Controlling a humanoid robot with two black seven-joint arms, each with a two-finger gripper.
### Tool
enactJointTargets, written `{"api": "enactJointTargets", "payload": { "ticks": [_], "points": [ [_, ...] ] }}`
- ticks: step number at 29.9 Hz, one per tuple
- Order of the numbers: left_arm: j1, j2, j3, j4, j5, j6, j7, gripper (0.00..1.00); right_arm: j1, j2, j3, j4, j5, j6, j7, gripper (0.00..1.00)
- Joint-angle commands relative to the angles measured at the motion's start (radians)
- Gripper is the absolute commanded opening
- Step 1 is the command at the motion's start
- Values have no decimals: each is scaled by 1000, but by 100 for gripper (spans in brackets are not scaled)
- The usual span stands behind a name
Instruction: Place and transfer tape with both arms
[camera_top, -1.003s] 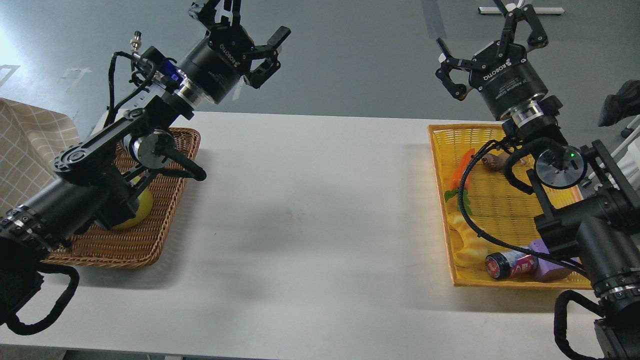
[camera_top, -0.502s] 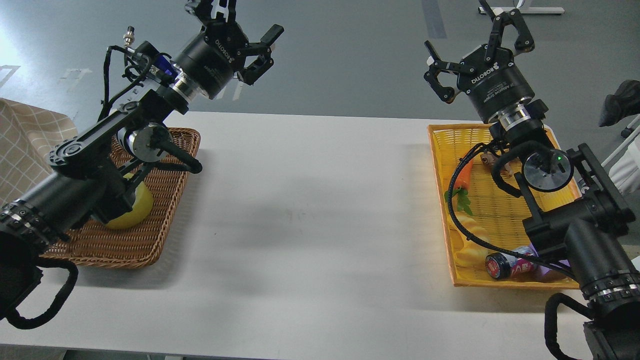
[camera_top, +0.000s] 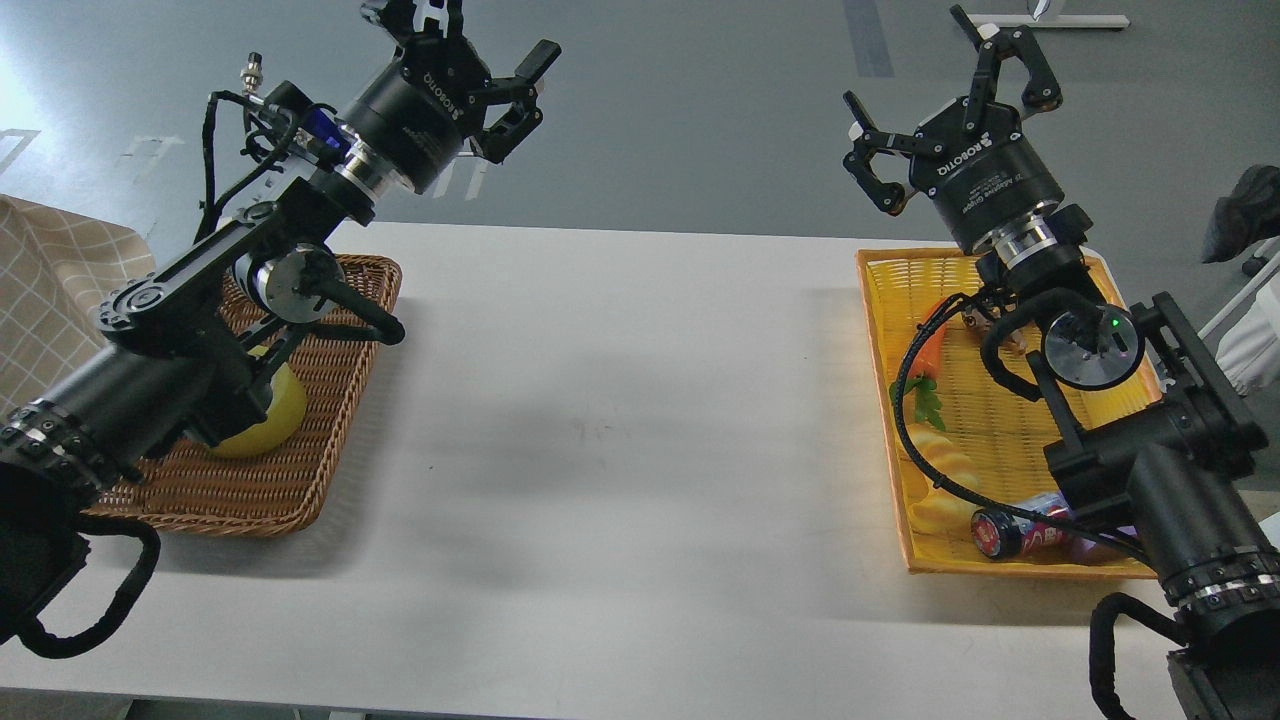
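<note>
At the far left edge a beige checked cloth (camera_top: 50, 290) hangs beside the white table (camera_top: 620, 420). Next to it, on the table's left end, sits a brown wicker basket (camera_top: 300, 460). Inside the basket lies a glossy yellow rounded thing (camera_top: 262, 425), mostly hidden behind the left arm (camera_top: 170, 360); it looks like the tape, though only a curved yellow part shows and no core can be seen. The left arm rises from the lower left corner across the basket, and the left gripper (camera_top: 470, 50) is held high above the table's far edge, over the grey floor (camera_top: 700, 120). Its fingers are spread apart and hold nothing.

The middle of the table is bare white surface with soft shadows of the arms.

On the right end of the table lies a yellow woven tray (camera_top: 1000, 420). In it, from far to near, are a carrot toy (camera_top: 925, 360) with green leaves, a pale yellow ridged pastry toy (camera_top: 935, 490), and a small can (camera_top: 1020, 527) with a red end lying on its side near the tray's front edge. The right arm (camera_top: 1180, 480) comes up from the lower right corner over the tray, partly covering its contents. The right gripper (camera_top: 945, 90) is lifted above the tray's far edge, its fingers splayed wide and empty.
</note>
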Motion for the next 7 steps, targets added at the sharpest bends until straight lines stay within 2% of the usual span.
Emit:
{"api": "enactJointTargets", "payload": {
  "ticks": [1,7],
  "points": [
    [5,-23,1,1,1,-1,0,98,-5,-1,-7,14,2,0,1,100],
    [12,-56,6,4,6,1,0,98,-5,-1,-7,37,2,0,1,100]
  ]
}}
